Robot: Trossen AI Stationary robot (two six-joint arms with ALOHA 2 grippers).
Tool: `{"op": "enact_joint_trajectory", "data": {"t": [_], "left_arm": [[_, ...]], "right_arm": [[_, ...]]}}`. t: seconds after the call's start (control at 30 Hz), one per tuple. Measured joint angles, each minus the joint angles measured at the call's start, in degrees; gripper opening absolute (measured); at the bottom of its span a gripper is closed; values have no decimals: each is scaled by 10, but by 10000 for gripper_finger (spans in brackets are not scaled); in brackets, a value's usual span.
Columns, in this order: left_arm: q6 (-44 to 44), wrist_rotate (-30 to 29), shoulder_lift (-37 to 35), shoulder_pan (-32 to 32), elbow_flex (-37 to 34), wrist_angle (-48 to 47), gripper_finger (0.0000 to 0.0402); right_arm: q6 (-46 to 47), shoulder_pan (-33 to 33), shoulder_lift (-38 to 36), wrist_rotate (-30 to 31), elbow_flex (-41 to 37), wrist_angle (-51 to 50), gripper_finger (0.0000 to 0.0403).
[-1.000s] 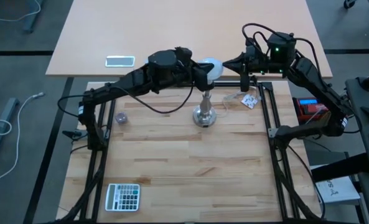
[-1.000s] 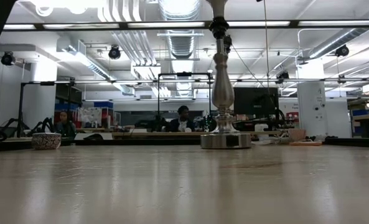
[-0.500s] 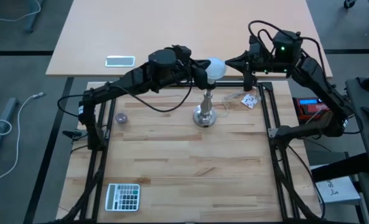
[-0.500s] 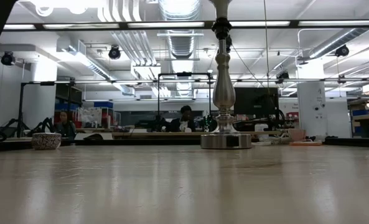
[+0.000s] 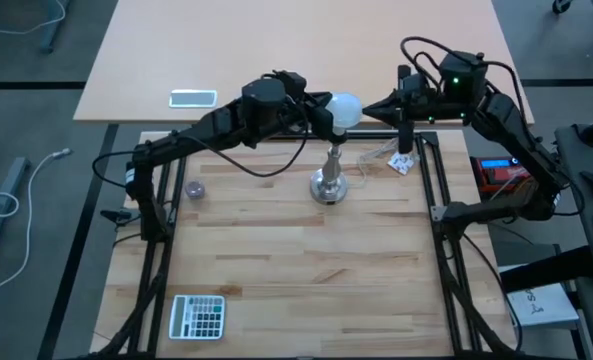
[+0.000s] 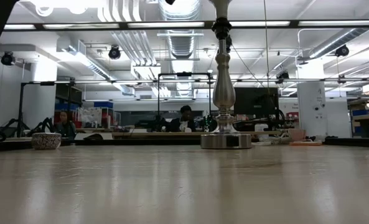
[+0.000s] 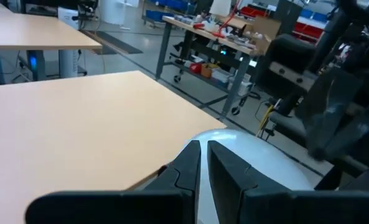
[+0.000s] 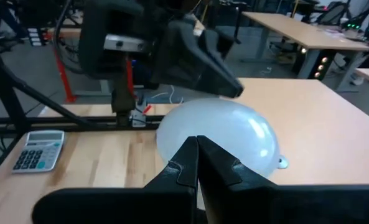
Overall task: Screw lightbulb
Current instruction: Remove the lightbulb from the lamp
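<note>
A calculator (image 5: 197, 316), a phone (image 5: 193, 97) and a silver stand (image 5: 330, 176).

lightbulb (image 5: 345, 107) shifted slightly right, right gripper (image 5: 368, 103) backed off — slightly

Both arms are matte black, built of blocky jointed links on black tubular frames bolted along the sides of the table (image 5: 276, 250). Loose black cables loop along each arm. A small green light glows on the housing near the right end effector (image 5: 368, 104). The left end effector (image 5: 326, 118) ends in two flat, tapering black fingers (image 7: 187, 168) with stepped, notched inner edges.
</note>
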Motion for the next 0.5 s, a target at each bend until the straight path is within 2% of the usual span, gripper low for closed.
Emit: {"op": "enact_joint_trajectory", "data": {"t": [0.5], "left_arm": [[-19,16,11,-2,-1,3,20]], "right_arm": [[-35,0,-2,14,-38,5,0]]}}
